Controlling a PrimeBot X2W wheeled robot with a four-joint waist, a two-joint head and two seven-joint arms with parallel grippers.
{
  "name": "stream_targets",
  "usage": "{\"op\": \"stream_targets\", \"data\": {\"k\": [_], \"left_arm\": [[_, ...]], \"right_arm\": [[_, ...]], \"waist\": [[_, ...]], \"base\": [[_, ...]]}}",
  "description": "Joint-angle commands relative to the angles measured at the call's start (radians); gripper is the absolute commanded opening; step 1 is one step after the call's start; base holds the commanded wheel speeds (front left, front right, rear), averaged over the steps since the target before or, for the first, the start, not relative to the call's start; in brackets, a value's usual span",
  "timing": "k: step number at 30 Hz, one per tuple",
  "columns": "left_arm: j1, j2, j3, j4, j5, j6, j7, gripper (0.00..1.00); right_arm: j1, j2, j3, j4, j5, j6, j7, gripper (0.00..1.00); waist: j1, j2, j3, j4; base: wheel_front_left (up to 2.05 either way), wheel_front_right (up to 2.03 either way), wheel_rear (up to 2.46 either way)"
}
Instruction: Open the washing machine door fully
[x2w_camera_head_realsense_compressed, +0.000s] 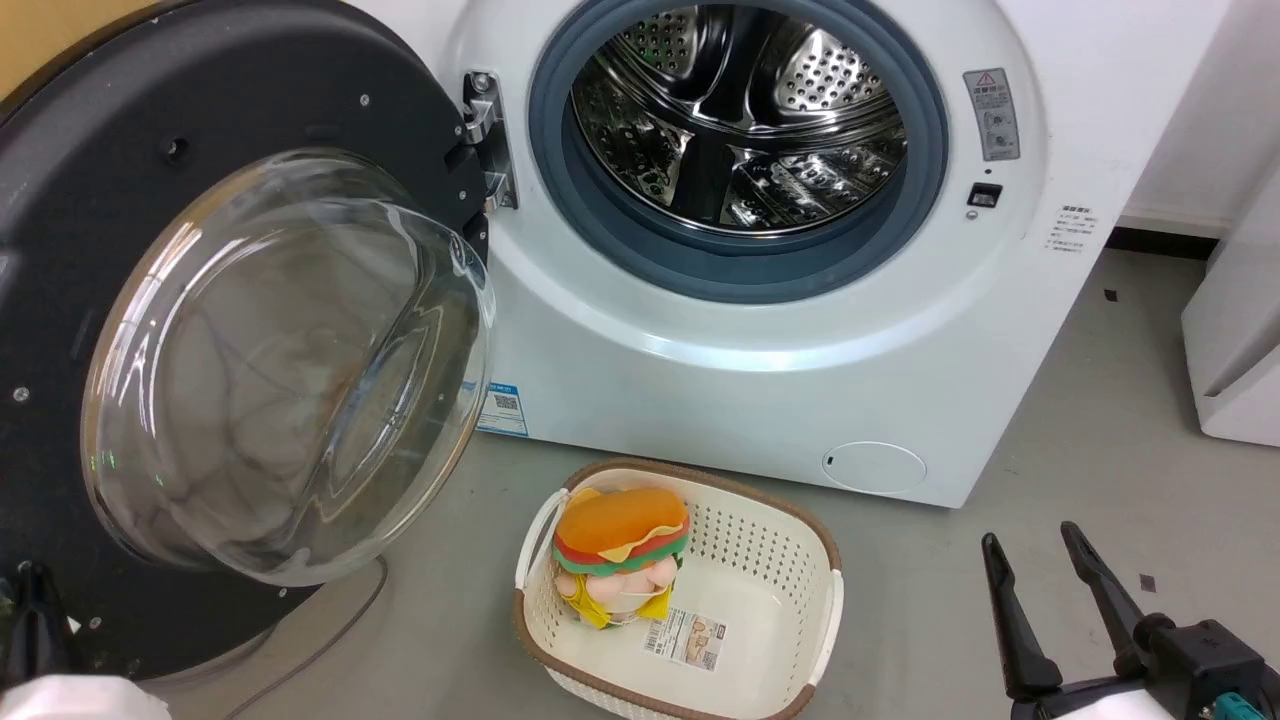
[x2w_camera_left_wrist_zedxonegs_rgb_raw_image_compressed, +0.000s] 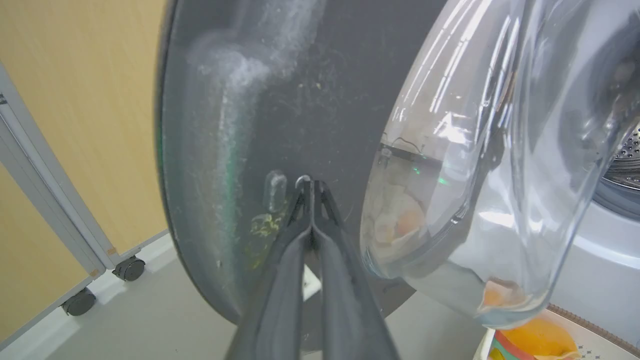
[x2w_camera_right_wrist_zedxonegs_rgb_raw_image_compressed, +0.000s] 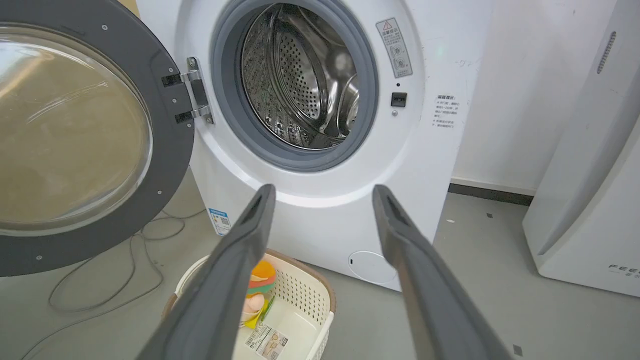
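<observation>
Presently the clenched left gripper is nudging the washing machine door, swung left of the drum, and risking skidding off its glossy face, while the right gripper is hanging spread.

Place: a laundry corner in a lab-like test room.
Signs: white front-loading washer on bare grey floor; partition panel on castors; plastic basket holding a plush burger toy.

door left of drum, basket before washer
</observation>
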Motion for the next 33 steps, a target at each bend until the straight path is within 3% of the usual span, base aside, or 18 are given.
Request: {"op": "stream_targets", "data": {"k": [1, 8, 10, 11, 19, 33], "left_arm": [[0.017, -0.013, 0.009, -0.008, 0.015, -0.005, -0.005, 0.00], [0.126, -0.089, 0.008, -0.090, 0.060, -0.011, -0.005, 0.00], [0.165, -0.109, -0.010, -0.120, 0.078, -0.010, -0.005, 0.87], [0.185, -0.115, -0.023, -0.139, 0.098, -0.006, -0.005, 1.00], [0.281, -0.169, -0.154, -0.282, 0.196, -0.003, -0.003, 1.00], [0.187, -0.213, -0.300, -0.337, 0.245, -0.052, -0.004, 1.00]], "right_arm": [[0.012, 0.003, -0.002, -0.004, 0.002, 0.001, 0.002, 1.00], [0.016, 0.003, 0.005, 0.003, 0.001, 0.001, 0.005, 1.00], [0.016, 0.003, 0.010, 0.005, 0.001, 0.001, 0.007, 1.00], [0.015, 0.003, 0.013, 0.007, 0.001, 0.001, 0.007, 1.00], [0.022, 0.003, 0.012, 0.007, -0.011, 0.001, 0.018, 1.00], [0.028, 0.003, 0.019, -0.015, -0.029, 0.001, 0.049, 1.00]], "waist": [[0.0000, 0.0000, -0.001, -0.002], [0.0000, 0.0000, -0.018, -0.010], [0.0000, 0.0000, -0.022, -0.016], [0.0000, 0.0000, -0.025, -0.019], [0.0000, 0.0000, -0.039, -0.046], [0.0000, 0.0000, -0.045, -0.162]], "base": [[0.00, 0.00, 0.00], [0.00, 0.00, 0.00], [0.00, 0.00, 0.00], [0.00, 0.00, 0.00], [0.00, 0.00, 0.00], [0.00, 0.00, 0.00]]}}
